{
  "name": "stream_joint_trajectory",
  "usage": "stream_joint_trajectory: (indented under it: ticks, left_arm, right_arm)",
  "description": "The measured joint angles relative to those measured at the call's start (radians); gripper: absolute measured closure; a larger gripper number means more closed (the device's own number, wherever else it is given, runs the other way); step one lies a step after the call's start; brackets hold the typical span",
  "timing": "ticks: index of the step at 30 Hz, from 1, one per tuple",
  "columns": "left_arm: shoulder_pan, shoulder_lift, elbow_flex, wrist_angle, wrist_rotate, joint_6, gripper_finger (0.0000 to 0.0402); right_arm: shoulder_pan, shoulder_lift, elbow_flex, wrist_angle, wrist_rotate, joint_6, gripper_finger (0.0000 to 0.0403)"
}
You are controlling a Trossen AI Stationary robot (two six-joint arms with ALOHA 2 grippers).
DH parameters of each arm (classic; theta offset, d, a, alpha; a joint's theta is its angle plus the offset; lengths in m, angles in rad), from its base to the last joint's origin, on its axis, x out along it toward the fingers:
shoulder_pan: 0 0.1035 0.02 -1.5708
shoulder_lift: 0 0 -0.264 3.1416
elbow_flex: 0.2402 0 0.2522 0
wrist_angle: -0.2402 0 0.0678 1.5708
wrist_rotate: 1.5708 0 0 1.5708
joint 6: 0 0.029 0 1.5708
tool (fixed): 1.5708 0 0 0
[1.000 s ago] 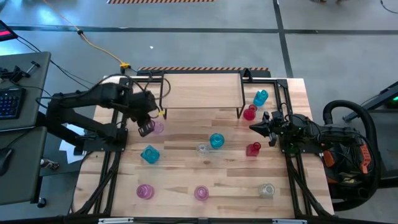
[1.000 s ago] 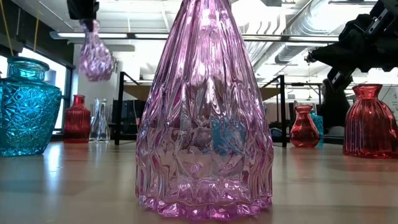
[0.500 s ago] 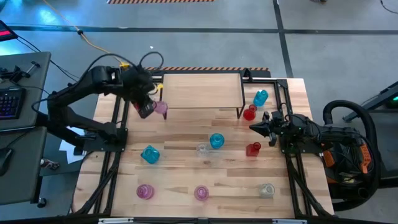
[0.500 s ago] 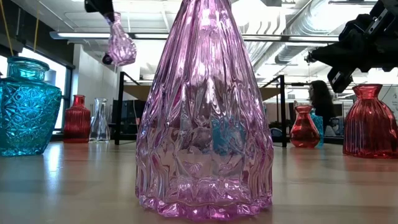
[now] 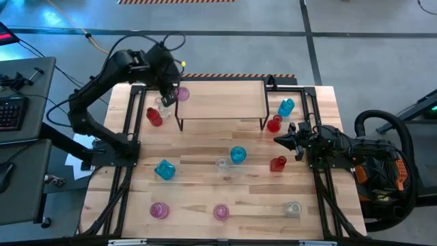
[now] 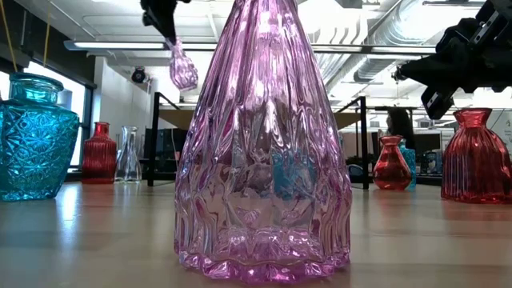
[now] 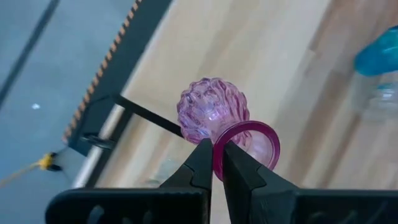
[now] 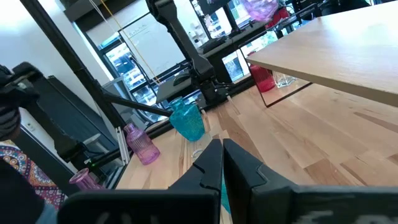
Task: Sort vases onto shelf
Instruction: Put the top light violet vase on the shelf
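Aloft, pink vase (image 5: pixel 181 93) over shelf (image 5: pixel 222 100)

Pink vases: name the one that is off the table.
The pink bulbous glass vase in the left pincer, held by its rim above the shelf's corner; the others stand on the table.

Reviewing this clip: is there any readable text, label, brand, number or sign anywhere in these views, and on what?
None can be read.
The vases carry no labels, nor does the shelf.
Screens behind the table in the right wrist view: marks too blurred to read.
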Motion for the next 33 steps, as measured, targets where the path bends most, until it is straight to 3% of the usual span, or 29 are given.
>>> stream_joint_trajectory:
  ticks: [14,33]
  left_arm:
    - [0.174,0.122,0.051,0.051,0.074,0.306,0.0394]
    - [0.188,0.197,0.051,0.059,0.093,0.294,0.0394]
  right_arm:
    - [0.0,0.0,0.0,0.0,0.0,0.0,0.0402]
    - [0.0,0.0,0.0,0.0,0.0,0.0,0.0402]
